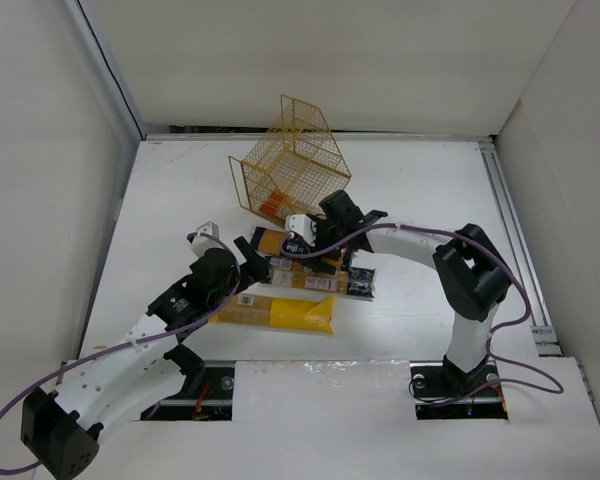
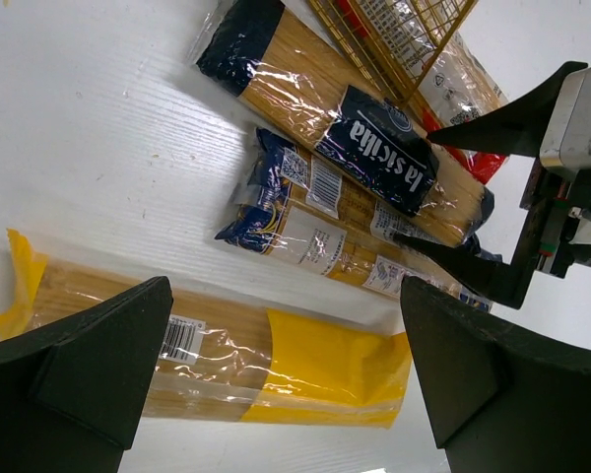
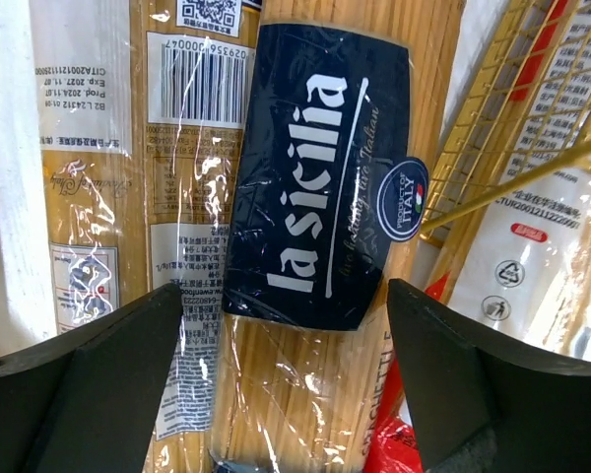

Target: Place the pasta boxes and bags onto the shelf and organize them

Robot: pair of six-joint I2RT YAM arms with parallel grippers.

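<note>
Three long narrow pasta packs lie bunched near the middle of the white tabletop [image 1: 170, 200], just in front of the small yellow-gold wire-mesh shelf [image 1: 292, 160], which sits tilted toward the far side rather than standing square. The red-and-white bag [image 1: 273, 209] shows through the shelf's grid at its near lower corner; whether it rests inside a tier or under the frame cannot be told. Just beside it, toward the arms, lies the yellow-orange spaghetti pack with the dark blue label [image 3: 320, 168]. The clear bag with blue ends [image 2: 310, 232] lies against its near side, roughly parallel. The plain yellow bag [image 2: 276, 367] lies nearest the arm bases, slightly apart from the clear bag, with a strip of tabletop showing between them. The right end effector [image 3: 286, 296] hovers over the blue-labelled pack with its black fingers spread wide, one on either side of the pack's width, gripping nothing; whether they touch the film cannot be told. The left end effector [image 2: 286, 296] is likewise spread apart and holds nothing, poised above the plain yellow bag with its fingers spaced along the bag's length. Seen from overhead, both end effectors sit near each other over the cluster, the left arm [image 1: 130, 360] reaching in from the near left and the right arm [image 1: 470, 290] bending in from the right.
</note>
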